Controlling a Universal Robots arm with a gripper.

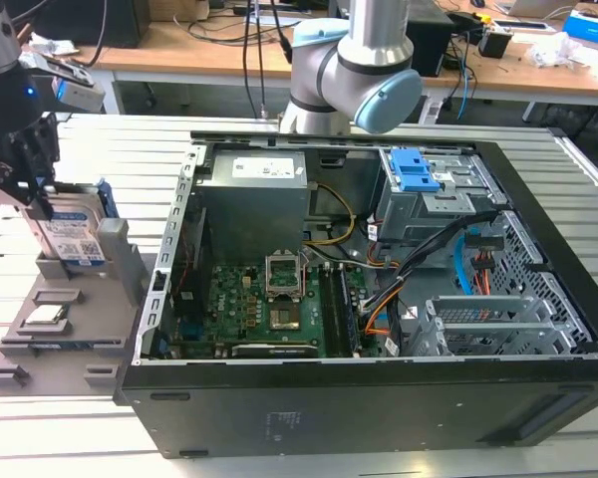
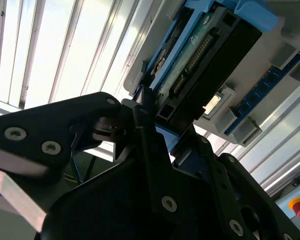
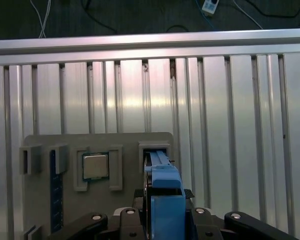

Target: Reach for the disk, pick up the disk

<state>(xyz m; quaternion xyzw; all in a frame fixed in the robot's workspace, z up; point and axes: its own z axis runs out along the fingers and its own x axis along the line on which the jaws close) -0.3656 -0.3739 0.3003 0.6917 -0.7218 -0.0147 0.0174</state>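
— What's the hand doing?

— The hand (image 1: 32, 204) is down over the top of the disk (image 1: 75, 234) and shut on it. In the first wrist view its black fingers (image 3: 122, 220) sit tight against either side of the disk's blue carrier (image 3: 165, 192).

— And how is the disk standing?

— On end, in a slot of the grey holder (image 1: 80, 319). As near as I can judge, its long axis runs up and down. The labelled broad face looks toward the exterior view's camera. In the second wrist view the disk (image 2: 200, 55) shows its connector end, which points up at the hand.

— Has it left the slot?

— From here its lower part is behind the holder's wall, so I can't say it's clear.

— Where does the holder sit?

— Flat on the slatted bench (image 1: 60, 428), toward the bench edge at the exterior view's left. It is just beside the open computer case (image 1: 379, 398).

— Anything else on the holder?

— A small square silver chip (image 3: 96, 166) lies in its own pocket, near the disk's slot but apart from it.

— And past that?

— The case takes the middle of the bench, lid off and circuit board showing. A bright-blue latch (image 1: 416, 169) sits on the drive cage at its far side. The arm (image 1: 354, 70) rises from the bench edge behind the case.
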